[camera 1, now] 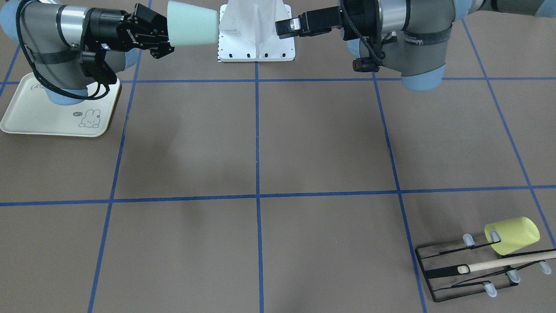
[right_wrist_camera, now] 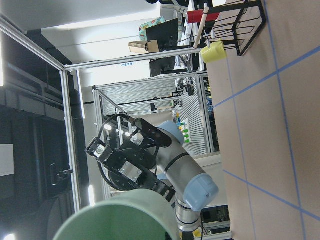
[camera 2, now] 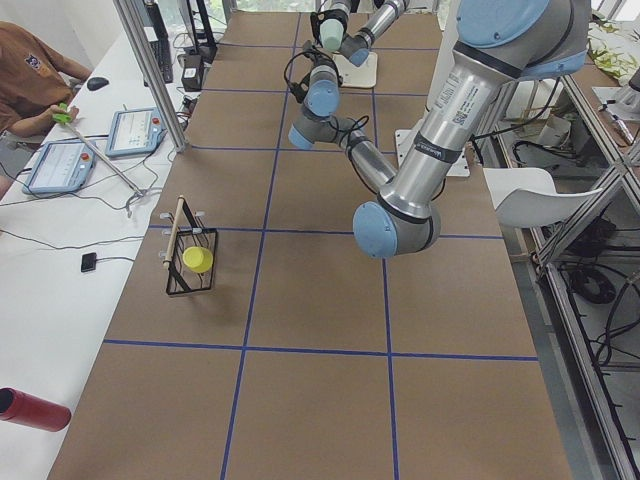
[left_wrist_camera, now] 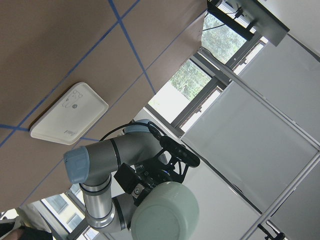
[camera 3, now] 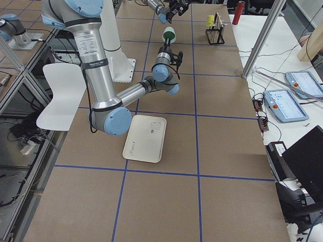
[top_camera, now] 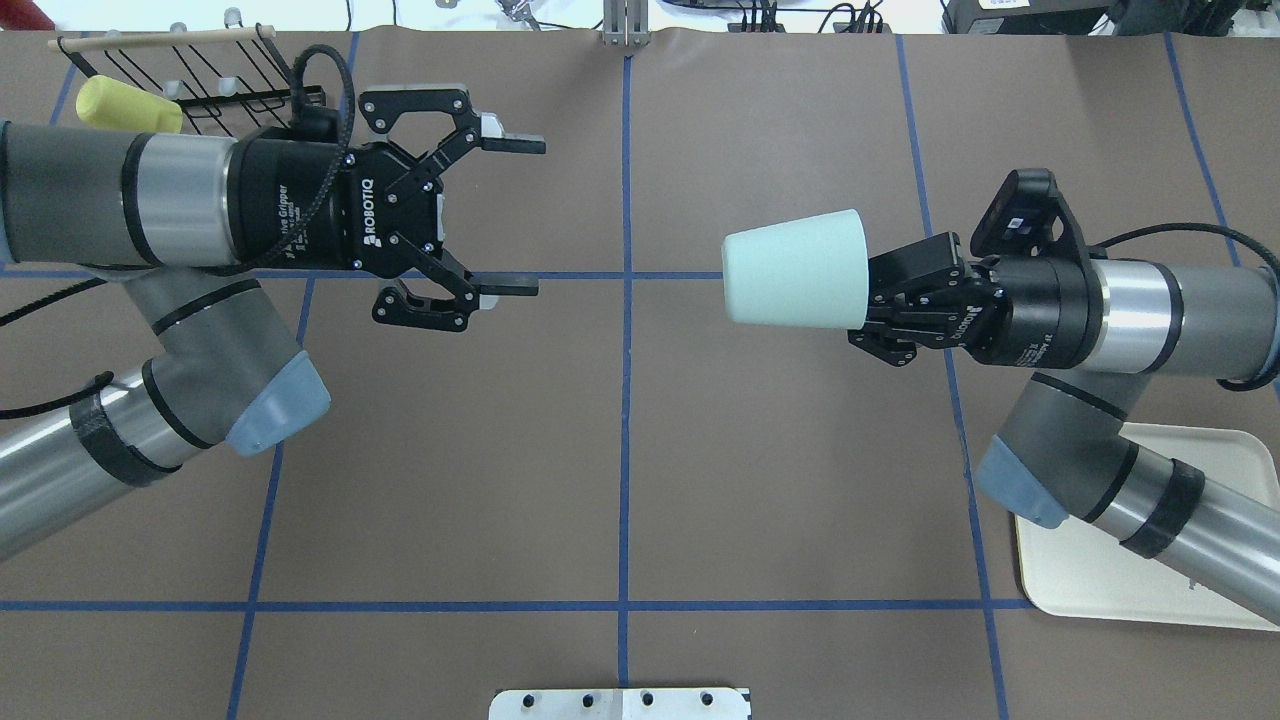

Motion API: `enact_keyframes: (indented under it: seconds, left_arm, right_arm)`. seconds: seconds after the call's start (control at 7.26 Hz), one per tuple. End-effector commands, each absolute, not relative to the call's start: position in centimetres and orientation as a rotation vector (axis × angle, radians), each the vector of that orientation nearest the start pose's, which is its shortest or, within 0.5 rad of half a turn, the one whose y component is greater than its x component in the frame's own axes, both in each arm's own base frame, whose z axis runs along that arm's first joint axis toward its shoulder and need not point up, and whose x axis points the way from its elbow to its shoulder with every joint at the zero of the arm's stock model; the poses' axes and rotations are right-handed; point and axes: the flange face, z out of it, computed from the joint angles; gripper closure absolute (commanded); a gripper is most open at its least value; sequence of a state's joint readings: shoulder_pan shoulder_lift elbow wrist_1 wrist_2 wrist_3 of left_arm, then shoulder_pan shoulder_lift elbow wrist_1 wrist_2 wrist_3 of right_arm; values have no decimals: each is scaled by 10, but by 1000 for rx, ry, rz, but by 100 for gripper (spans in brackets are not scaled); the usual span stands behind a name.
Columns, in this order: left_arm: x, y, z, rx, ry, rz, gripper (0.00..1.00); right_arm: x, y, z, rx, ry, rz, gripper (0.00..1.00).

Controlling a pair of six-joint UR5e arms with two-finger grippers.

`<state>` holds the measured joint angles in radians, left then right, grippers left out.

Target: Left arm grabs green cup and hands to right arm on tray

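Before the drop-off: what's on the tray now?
Only its printed rabbit shows on the tray; no object lies there. From above, the right arm hides part of it. The right gripper holds the green cup aloft.

Light bright and even, from above. Under the green cup the table carries only faint, soft-edged shadows. Behind the cup, the silver band of my right arm shows a white sheen. Left wrist view: windows above the cup wash pale, and the cup itself is slightly soft. Right wrist view: the cup's rim sits close to the lens and is blurred, with deep dark above it and one glaring ceiling strip.
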<state>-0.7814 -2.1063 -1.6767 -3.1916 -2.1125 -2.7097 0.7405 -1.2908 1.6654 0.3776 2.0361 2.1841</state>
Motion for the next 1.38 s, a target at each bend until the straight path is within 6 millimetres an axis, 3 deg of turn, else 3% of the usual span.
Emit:
enact_keyframes:
  seconds: [0.0, 0.14, 0.28, 0.69, 0.83, 0.96, 1.1, 1.24]
  left_arm:
    - [316, -448, 182, -500, 2011, -497, 0]
    - [315, -458, 185, -412, 1948, -476, 0]
    - [312, -470, 189, -337, 1894, -481, 0]
    - [316, -503, 214, -153, 1702, -502, 0]
    - [319, -511, 219, -108, 1642, -491, 0]
    - [318, -517, 222, -86, 1607, -491, 0]
    - [318, -519, 223, -77, 1601, -489, 0]
    - [316, -520, 223, -74, 1601, -493, 0]
  right_arm:
    - [-255, -417, 323, -74, -2009, 211, 100]
    - [-237, -434, 326, -52, -1869, 187, 100]
    - [-227, -446, 342, -1, -1779, 203, 100]
    - [-208, -445, 423, 47, -1486, 270, 100]
    - [-198, -434, 453, 68, -1361, 235, 100]
    - [-193, -430, 441, 63, -1218, 232, 100]
    - [-182, -413, 425, 91, -1057, 172, 100]
    - [-170, -388, 439, 72, -962, 115, 100]
